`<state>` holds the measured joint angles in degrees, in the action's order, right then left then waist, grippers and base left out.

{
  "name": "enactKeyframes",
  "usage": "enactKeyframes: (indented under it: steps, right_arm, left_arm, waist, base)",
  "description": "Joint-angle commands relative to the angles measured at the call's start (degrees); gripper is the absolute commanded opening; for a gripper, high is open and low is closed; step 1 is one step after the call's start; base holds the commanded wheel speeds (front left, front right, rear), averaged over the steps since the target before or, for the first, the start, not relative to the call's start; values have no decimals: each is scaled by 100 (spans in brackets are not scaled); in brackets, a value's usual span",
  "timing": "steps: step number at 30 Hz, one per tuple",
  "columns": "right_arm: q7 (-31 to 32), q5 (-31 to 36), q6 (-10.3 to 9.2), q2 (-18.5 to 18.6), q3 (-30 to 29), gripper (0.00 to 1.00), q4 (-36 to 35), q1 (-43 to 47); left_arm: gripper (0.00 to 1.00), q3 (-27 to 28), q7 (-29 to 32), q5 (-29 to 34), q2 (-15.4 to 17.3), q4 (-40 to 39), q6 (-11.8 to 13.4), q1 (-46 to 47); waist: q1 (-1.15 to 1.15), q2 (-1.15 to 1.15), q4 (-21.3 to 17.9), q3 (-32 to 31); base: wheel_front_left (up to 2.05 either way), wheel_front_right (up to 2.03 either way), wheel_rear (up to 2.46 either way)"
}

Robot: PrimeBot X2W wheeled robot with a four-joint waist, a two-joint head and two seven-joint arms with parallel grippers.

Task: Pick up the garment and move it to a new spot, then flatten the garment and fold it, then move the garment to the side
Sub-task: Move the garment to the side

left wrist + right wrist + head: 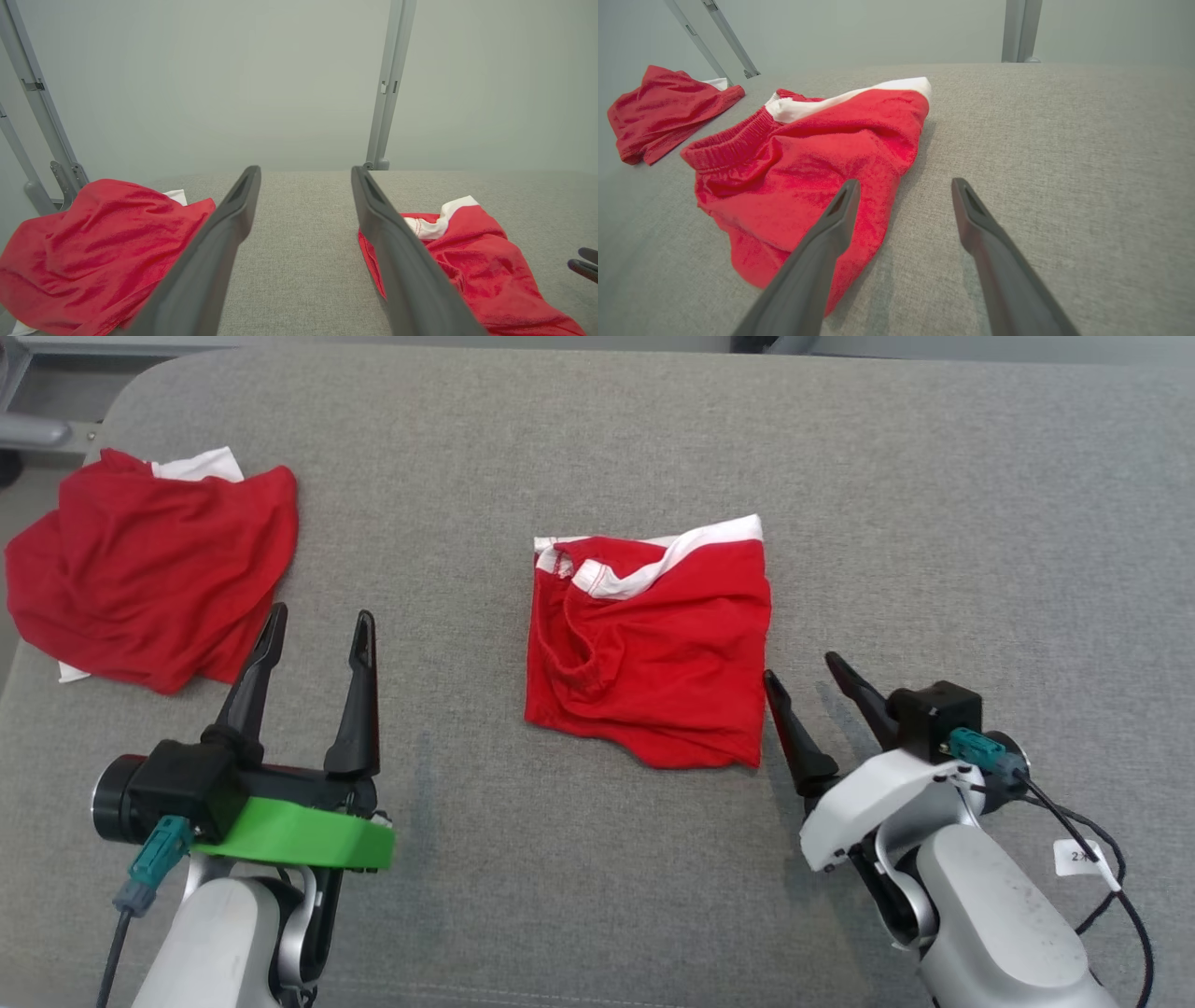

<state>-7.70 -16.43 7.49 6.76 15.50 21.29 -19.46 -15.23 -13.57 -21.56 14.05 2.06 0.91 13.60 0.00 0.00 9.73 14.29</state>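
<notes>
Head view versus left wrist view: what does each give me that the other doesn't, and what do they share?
Head view adds: the whole outline of the red shorts, the green collar on the left wrist, and both pale forearms.

Left wrist view adds: the grey posts and the pale wall behind the surface.

Shared: the open left hand, the shorts, the crumpled red garment to their left, the grey padded surface, and the open right hand beside the shorts' right edge, seen as fingertips at the wrist view's right edge.
</notes>
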Motion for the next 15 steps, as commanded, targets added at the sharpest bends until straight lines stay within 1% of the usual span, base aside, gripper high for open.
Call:
enactKeyframes:
  steps: [1, 5, 9, 14, 15]
  right_arm:
    - [-57, -102, 0, -29, 168, 100, 263, -208]
    - [-2, -323, 0, -108, 490, 100, 904, -497]
    - [129, -576, 0, -174, 616, 100, 1430, -650]
    - [207, -852, 2, -222, 788, 100, 1696, -743]
    - [215, -920, 1, -226, 822, 58, 1738, -753]
  left_arm:
    - [100, -20, -55, 33, -41, 70, -50, 167]
    - [100, -48, -105, 64, -101, 196, -110, 304]
    - [100, -33, -123, 96, -134, 277, -151, 395]
    - [100, 21, -151, 99, -158, 291, -193, 424]
    - [100, 40, -156, 103, -160, 288, -194, 426]
  waist:
    - [0, 0, 329, 341]
    - [0, 0, 384, 401]
    - [0, 0, 404, 408]
    - [0, 0, 385, 384]
    - [0, 0, 379, 377]
  base:
    - [0, 0, 0]
    - [0, 0, 0]
    - [0, 0, 0]
    - [0, 0, 0]
    - [0, 0, 0]
